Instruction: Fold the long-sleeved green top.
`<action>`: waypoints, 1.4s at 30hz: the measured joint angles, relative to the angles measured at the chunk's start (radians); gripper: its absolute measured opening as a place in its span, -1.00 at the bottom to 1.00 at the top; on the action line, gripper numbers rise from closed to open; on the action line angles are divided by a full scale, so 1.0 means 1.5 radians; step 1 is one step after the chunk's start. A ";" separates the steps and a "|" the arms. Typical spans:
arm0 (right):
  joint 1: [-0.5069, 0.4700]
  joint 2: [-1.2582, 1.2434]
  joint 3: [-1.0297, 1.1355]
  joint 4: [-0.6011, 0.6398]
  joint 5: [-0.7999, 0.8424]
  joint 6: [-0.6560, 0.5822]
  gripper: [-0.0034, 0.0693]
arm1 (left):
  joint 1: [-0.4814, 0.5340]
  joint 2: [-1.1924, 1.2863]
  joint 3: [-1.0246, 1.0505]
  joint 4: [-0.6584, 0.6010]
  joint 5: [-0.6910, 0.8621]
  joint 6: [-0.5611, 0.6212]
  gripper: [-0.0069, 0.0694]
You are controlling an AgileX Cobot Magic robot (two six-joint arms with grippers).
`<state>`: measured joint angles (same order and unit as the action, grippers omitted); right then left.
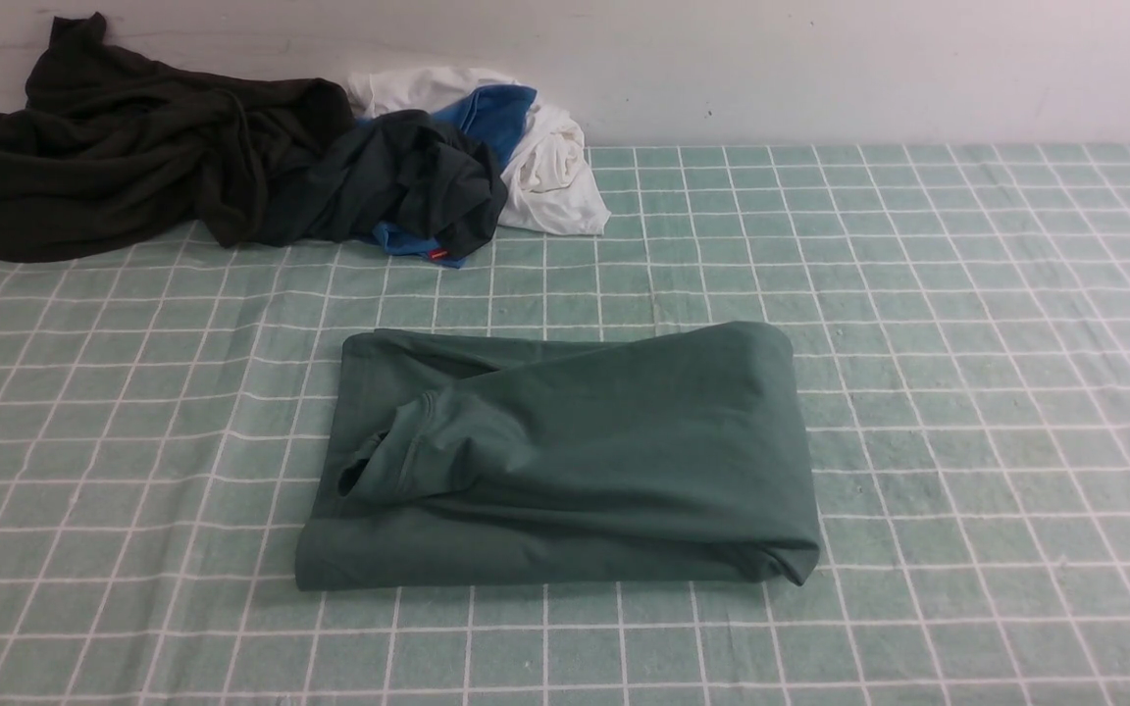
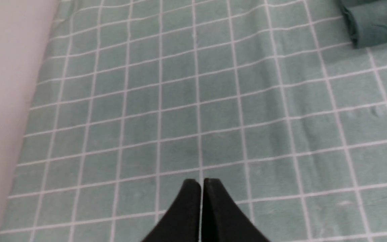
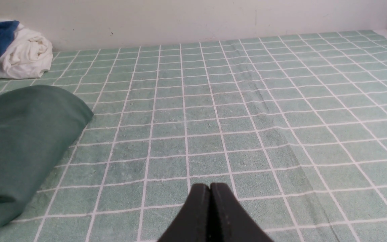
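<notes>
The green long-sleeved top (image 1: pixel 565 461) lies folded into a rough rectangle in the middle of the checked cloth, a ribbed cuff showing on its left part. A corner of it shows in the left wrist view (image 2: pixel 375 23), and its rounded side in the right wrist view (image 3: pixel 18 144). Neither arm appears in the front view. My left gripper (image 2: pixel 202 183) is shut with nothing in it, hovering over bare cloth well away from the top. Over the cloth to the right of the top, my right gripper (image 3: pixel 210 186) is shut and holds nothing.
A heap of clothes lies at the back left against the wall: a blackish-brown garment (image 1: pixel 124 147), a very dark green-black garment (image 1: pixel 408 176), a blue piece (image 1: pixel 491 113) and a white one (image 1: pixel 550 162). The green checked cloth (image 1: pixel 967 343) covers the whole surface.
</notes>
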<state>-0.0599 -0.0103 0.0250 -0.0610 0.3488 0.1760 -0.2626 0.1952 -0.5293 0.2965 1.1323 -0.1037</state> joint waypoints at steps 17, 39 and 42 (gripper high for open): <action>0.000 0.000 0.000 0.000 0.000 0.000 -0.94 | 0.180 -0.090 0.221 -0.173 -0.519 0.033 -0.83; 0.000 0.000 -0.001 -0.001 0.002 0.000 -0.94 | 0.202 -0.137 0.366 -0.230 -0.529 0.058 -0.83; 0.000 0.000 -0.001 -0.001 0.002 0.000 -0.94 | 0.202 -0.137 0.366 -0.230 -0.529 0.056 -0.83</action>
<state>-0.0599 -0.0103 0.0241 -0.0619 0.3517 0.1760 0.0410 -0.0107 0.0203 -0.0486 0.3386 -0.0200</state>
